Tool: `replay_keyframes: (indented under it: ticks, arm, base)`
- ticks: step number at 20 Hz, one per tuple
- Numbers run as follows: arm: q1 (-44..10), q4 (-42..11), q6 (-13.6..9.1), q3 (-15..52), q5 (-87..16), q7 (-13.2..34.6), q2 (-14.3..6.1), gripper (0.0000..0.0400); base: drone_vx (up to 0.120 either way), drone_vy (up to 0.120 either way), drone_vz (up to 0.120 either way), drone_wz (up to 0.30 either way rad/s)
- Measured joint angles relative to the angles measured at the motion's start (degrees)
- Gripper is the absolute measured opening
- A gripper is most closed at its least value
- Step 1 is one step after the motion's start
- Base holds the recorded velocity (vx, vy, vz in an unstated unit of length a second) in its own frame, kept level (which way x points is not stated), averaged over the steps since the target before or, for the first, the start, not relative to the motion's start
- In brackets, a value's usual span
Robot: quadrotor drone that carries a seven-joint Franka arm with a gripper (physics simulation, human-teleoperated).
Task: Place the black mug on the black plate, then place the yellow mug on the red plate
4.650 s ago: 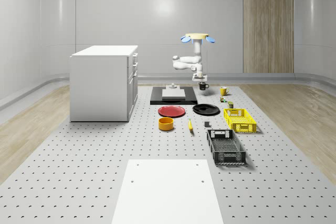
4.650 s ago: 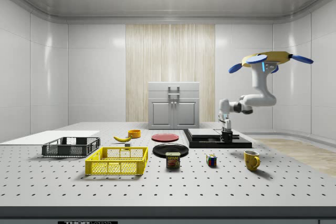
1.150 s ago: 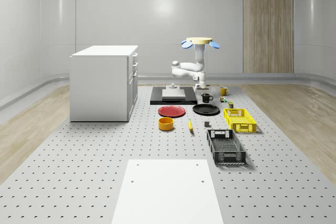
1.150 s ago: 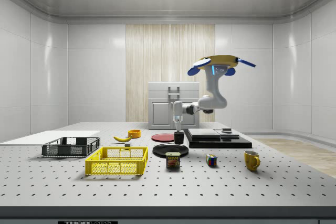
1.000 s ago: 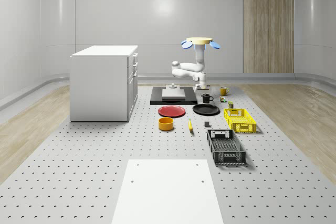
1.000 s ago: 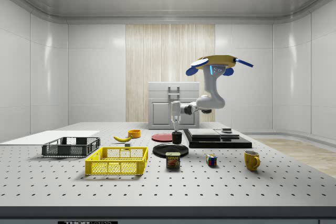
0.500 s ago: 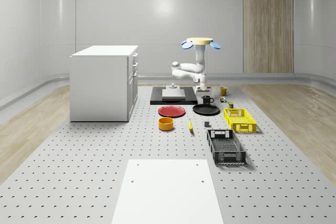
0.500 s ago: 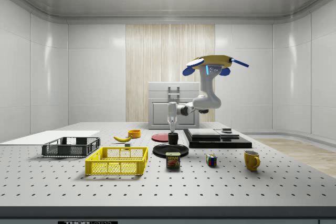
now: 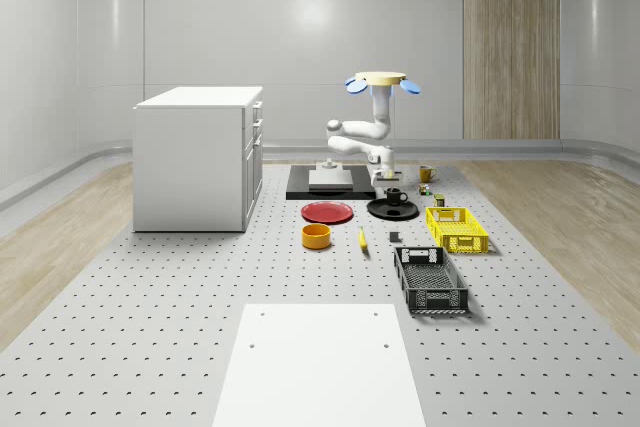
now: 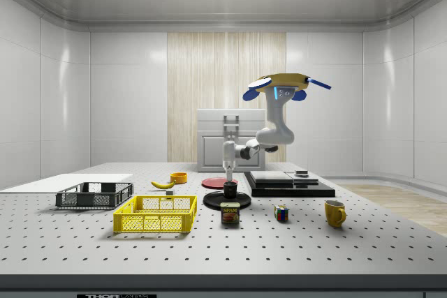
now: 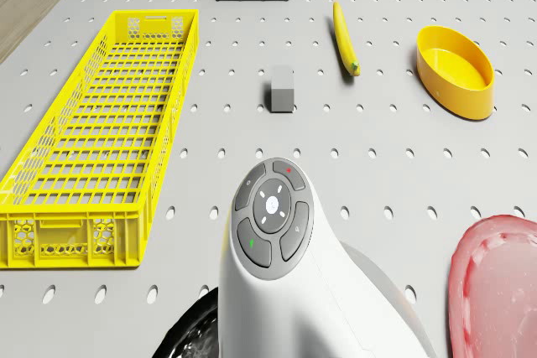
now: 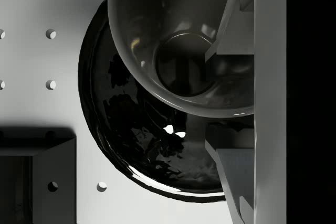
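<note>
The gripper (image 10: pixel 228 176) is open around the rim of the black mug (image 10: pixel 230 190), one finger (image 12: pixel 233 14) inside the cup and the other outside its wall, and it has let go of the mug at the black plate (image 10: pixel 227 202); across the last few seconds it has carried the mug from beside the black slab (image 9: pixel 330 183) at the far end of the table (image 9: pixel 180 347) to this spot, and in the last half second it has lowered it a little further. The drone (image 10: pixel 283 86) hovers high above the table, over the slab's near edge and just behind the plate, having drifted toward the side view's left with the carry and barely shifted in the final half second. In the wrist view the mug's mouth sits off the plate's centre, overlapping one side of the dark disc, and whether its base already touches the plate I cannot tell. My reading is that the first half of the task is nearly done: what remains is to lift clear. The red plate (image 9: pixel 327 212) lies just beside the black one, toward the whole-scene view's left, bare. The yellow mug (image 10: pixel 334 212) stands untouched, well apart, at the side view's right
</note>
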Motion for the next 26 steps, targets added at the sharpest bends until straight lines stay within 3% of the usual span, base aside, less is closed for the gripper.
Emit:
replay_keyframes:
  ticks: [3,7,11,16,23,26]
  arm:
    - [-0.4,0.7,0.6,-1.7,-1.6,0.0,0.2,0.0110]
    - [-0.4,0.9,0.6,-2.3,-2.3,-0.1,0.6,0.0284]
    - [0.2,0.1,-0.5,-0.5,-0.7,-0.2,0.7,0.0357]
    - [1.0,-1.0,-1.9,2.6,2.2,-0.3,0.8,0.0388]
    - [1.3,-1.6,-2.7,4.4,3.8,-0.3,0.9,0.0398]
    - [1.4,-1.7,-2.8,4.6,4.0,-0.3,0.9,0.0399]
  base:
    - [0.000,0.000,0.000,0.000]
    - [0.000,0.000,0.000,0.000]
    - [0.000,0.000,0.000,0.000]
    - [0.000,0.000,0.104,0.000]
    - [0.000,0.000,0.120,0.000]
    - [-0.067,0.107,0.053,0.000]
